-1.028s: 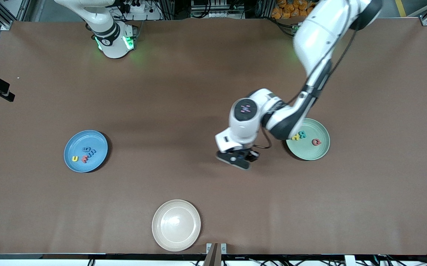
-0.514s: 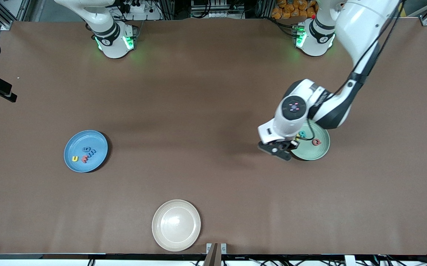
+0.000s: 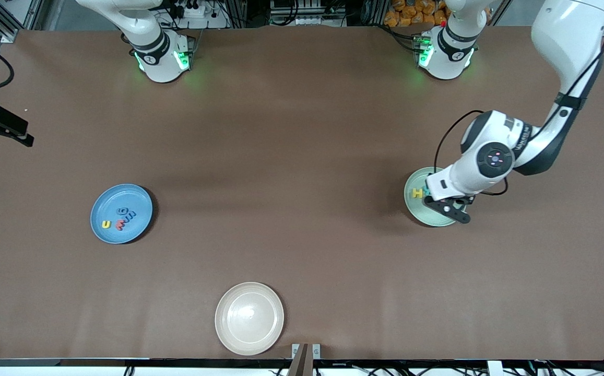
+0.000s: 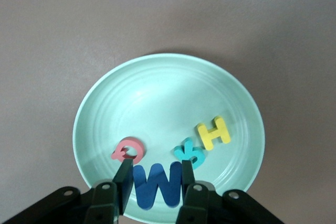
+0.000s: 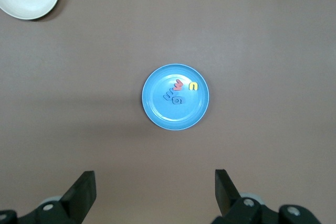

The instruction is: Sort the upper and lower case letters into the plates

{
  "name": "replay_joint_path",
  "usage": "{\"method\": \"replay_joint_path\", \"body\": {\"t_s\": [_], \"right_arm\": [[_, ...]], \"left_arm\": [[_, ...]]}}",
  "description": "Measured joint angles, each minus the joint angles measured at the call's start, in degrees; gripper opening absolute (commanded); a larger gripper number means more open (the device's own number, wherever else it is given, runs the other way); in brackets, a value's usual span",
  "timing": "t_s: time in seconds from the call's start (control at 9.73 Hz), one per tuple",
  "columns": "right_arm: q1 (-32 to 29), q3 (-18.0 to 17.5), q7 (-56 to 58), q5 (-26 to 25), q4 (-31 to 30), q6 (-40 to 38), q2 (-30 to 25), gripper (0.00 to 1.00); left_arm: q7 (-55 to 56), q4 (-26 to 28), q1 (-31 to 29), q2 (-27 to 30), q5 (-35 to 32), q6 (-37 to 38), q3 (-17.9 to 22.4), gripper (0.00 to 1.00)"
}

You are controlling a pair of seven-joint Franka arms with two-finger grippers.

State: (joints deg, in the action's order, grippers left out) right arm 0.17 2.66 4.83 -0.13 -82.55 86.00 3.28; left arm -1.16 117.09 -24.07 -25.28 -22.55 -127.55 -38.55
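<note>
The left hand (image 4: 156, 182) hangs over the mint green plate (image 3: 417, 209), its two fingers (image 4: 124, 182) clamped on a dark blue letter W (image 4: 156, 186) held just above the plate's rim. In that plate lie a yellow H (image 4: 213, 132), a teal letter (image 4: 188, 152) just beside it and a pink letter (image 4: 127, 150) close to the held W; the teal and pink ones cannot be read for sure. This green plate sits on the brown desk (image 3: 302, 130) toward the left arm's end.

The blue plate (image 3: 108, 198) is taken as the landmark: it lies toward the right arm's end of the desk, well apart from the green plate. It carries a yellow U (image 3: 106, 224), a red letter (image 3: 120, 225) and two blue letters (image 3: 126, 213) bunched together. The cream-white plate (image 3: 249, 318) lies nearer to the front camera than the blue plate, well apart from it.

The right hand (image 5: 155, 195) waits high over the blue plate, fingers (image 5: 84, 190) spread wide and holding nothing.
</note>
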Motion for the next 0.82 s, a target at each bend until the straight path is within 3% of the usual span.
{"method": "replay_joint_path", "body": {"t_s": [0.1, 0.31, 0.82], "right_arm": [[0.0, 0.1, 1.5, -0.1, 0.0, 0.0, 0.0, 1.0], [-0.3, 0.3, 4.2, -0.1, -0.5, -0.2, 0.1, 1.0], [-0.6, 0.7, 4.7, -0.2, -1.6, 0.2, 0.1, 1.0]], "left_arm": [[0.1, 0.5, 0.1, 0.0, 0.0, 0.0, -0.2, 0.5], [0.5, 1.8, 0.1, -0.2, 0.0, -0.6, -0.4, 1.0], [0.6, 2.1, -1.4, -0.5, 0.0, -3.0, -0.4, 1.0]]}}
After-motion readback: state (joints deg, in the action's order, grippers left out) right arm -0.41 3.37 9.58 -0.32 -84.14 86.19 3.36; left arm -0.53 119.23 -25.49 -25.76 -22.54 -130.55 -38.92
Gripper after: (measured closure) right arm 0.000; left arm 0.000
